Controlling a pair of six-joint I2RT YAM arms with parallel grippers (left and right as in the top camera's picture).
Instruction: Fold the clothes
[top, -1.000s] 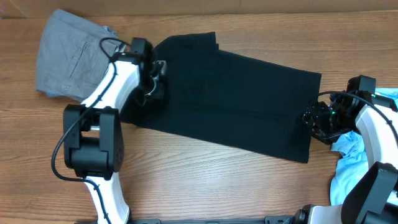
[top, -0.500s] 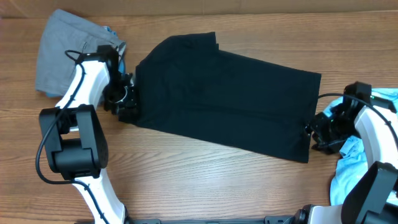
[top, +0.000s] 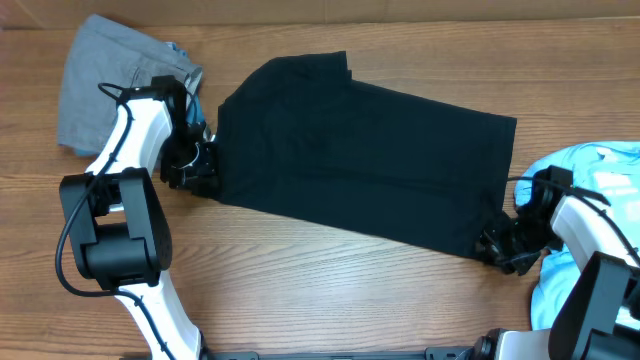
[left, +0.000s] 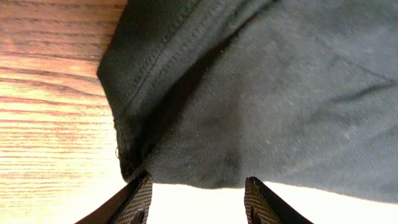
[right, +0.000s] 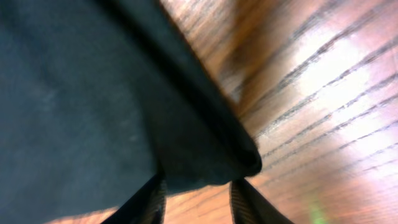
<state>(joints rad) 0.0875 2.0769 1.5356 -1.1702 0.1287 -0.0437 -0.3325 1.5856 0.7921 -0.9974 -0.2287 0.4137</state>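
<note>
A black garment lies spread flat across the middle of the wooden table. My left gripper is at the garment's lower left corner. In the left wrist view its jaws are open, with the hemmed cloth edge just at the fingertips. My right gripper is at the garment's lower right corner. In the right wrist view its jaws are open, with the folded cloth corner lying between the fingertips.
A folded grey garment lies at the back left, just behind the left arm. A crumpled light blue garment lies at the right edge beside the right arm. Bare wood runs along the front.
My left gripper has moved off the top of the black garment to its lower left corner. My right gripper has moved toward the front, from the right edge to the lower right corner.
</note>
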